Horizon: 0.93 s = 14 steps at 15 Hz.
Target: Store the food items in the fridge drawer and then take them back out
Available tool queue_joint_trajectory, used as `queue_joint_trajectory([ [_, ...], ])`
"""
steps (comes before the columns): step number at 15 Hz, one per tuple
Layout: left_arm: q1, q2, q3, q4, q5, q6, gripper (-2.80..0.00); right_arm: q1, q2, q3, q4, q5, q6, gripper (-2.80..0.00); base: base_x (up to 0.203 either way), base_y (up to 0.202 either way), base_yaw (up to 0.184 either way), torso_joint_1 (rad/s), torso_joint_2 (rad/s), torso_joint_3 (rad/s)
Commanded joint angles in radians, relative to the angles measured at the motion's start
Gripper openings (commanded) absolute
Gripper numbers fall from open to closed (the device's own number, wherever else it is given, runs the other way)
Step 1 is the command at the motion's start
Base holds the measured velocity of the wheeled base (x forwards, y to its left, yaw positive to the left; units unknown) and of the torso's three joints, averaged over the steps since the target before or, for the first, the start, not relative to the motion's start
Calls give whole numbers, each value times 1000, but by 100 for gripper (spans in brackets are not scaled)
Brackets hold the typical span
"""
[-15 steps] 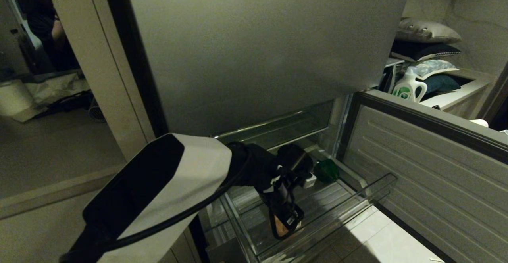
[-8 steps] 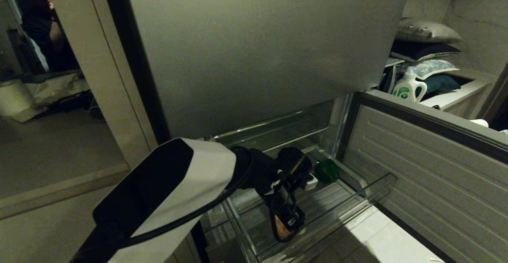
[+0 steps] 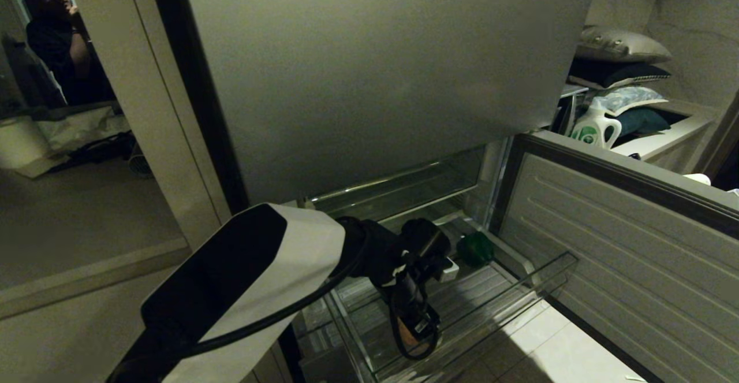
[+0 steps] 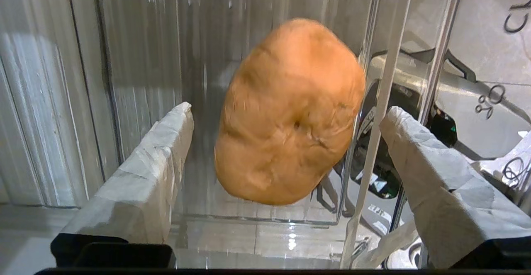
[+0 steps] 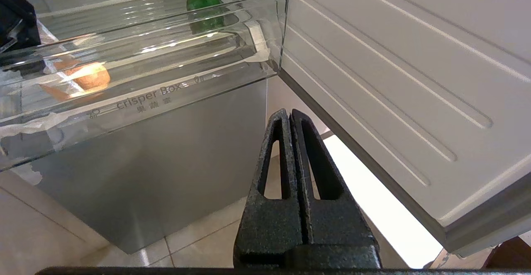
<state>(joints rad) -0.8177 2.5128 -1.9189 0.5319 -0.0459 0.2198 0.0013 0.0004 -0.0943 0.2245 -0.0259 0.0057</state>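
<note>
- Left tool (image 4: 286, 159) inside the fridge drawer (image 3: 519, 290), near its front lip; taped fingers (image 4: 153, 163) spread wide either side of the orange-tan bread piece (image 4: 288, 113), gaps visible on both sides, nothing gripped.
- Bread piece apparently resting on the drawer's ribbed floor by the front wall; contact with the floor not confirmed from the left wrist view.
- Dark-green food item (image 3: 475, 249) at the drawer's far right corner, well apart from the bread piece.
- Right tool (image 5: 292, 142) parked below and in front of the drawer, fingers pressed together, empty.
- Step judged: either release of the bread just done (storing phase ending) or approach for pick-up (taking-out phase); not separable from these views.
- Next move, if storing: lift straight out, clear of the front lip. If retrieving: close squarely on the bread's middle, then raise above the lip.
- Hidden or unclear: left tool tips in head view masked by wrist and cable; bread only a sliver there (image 3: 407, 334).
- Clear walls and reflections blur the drawer's edges in left wrist view.
- Drawer's left half cut off behind the left arm (image 3: 248, 279).
</note>
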Motion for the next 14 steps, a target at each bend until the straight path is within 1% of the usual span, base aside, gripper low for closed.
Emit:
queue_joint_trajectory([
  [1,-1,-3,2,28,0,1,0,0,-2,0,1,0,0,-280,0,0,0,0,0,0],
  [6,-11,4,24,34,1,-5,0,0,-2,1,1,0,0,-280,0,0,0,0,0,0],
  [10,-18,15,12,25,3,-13,0,0,-2,1,1,0,0,-280,0,0,0,0,0,0],
  [14,-24,37,-1,-7,8,-19,0,0,-2,0,1,0,0,-280,0,0,0,0,0,0],
])
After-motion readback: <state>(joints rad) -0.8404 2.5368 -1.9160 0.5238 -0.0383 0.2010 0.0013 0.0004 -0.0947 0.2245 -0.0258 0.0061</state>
